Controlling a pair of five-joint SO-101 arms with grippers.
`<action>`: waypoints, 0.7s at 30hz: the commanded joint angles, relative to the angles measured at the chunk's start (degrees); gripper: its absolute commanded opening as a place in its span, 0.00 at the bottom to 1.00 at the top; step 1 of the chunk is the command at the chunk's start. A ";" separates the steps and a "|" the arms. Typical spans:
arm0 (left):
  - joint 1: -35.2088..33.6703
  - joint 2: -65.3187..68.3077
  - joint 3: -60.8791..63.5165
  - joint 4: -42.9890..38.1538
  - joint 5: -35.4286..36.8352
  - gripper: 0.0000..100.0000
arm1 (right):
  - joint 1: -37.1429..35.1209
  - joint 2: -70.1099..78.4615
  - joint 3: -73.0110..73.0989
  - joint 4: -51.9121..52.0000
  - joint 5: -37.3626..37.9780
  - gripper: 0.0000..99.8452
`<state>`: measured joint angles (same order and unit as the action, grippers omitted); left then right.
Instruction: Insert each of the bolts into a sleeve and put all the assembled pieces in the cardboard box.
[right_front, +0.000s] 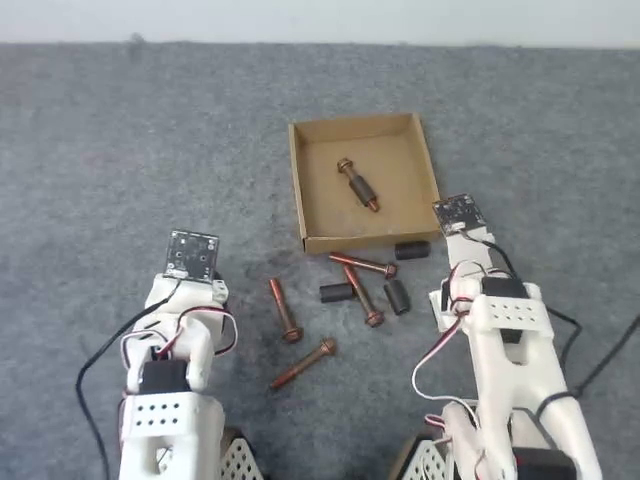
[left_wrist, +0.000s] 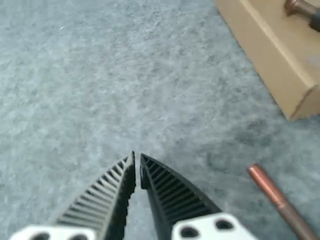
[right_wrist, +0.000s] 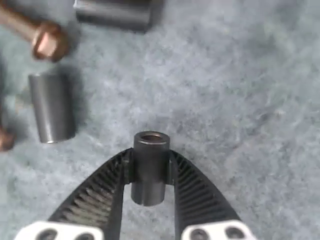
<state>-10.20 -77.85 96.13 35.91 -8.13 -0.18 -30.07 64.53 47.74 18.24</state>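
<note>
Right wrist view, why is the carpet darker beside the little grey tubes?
Right wrist view: that is soft shadow, cast beside a lying sleeve; the held sleeve in the right hand catches a little light on its rim. Left wrist view: the carpet is also dimmer near the cardboard box corner. High view: light is even, shadows faint.

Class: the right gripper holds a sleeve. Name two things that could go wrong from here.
The sleeve sits only between the tips of the right gripper, so pushing a bolt in may tilt or drop it. The loose bolts lie bunched beside a spare sleeve; grabbing one could knock the others.
</note>
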 joint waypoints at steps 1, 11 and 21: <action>-0.26 -0.62 -5.93 5.80 1.05 0.01 | 0.75 -2.77 -0.26 -1.19 -0.97 0.01; 1.49 12.04 -32.66 30.15 1.14 0.01 | 1.01 -2.51 -0.26 -1.27 -0.88 0.01; 16.35 42.90 -52.00 43.69 1.14 0.01 | 1.10 -2.59 -0.26 -1.27 -0.79 0.01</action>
<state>2.55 -42.42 49.01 78.55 -7.69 0.18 -29.98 64.53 47.47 17.89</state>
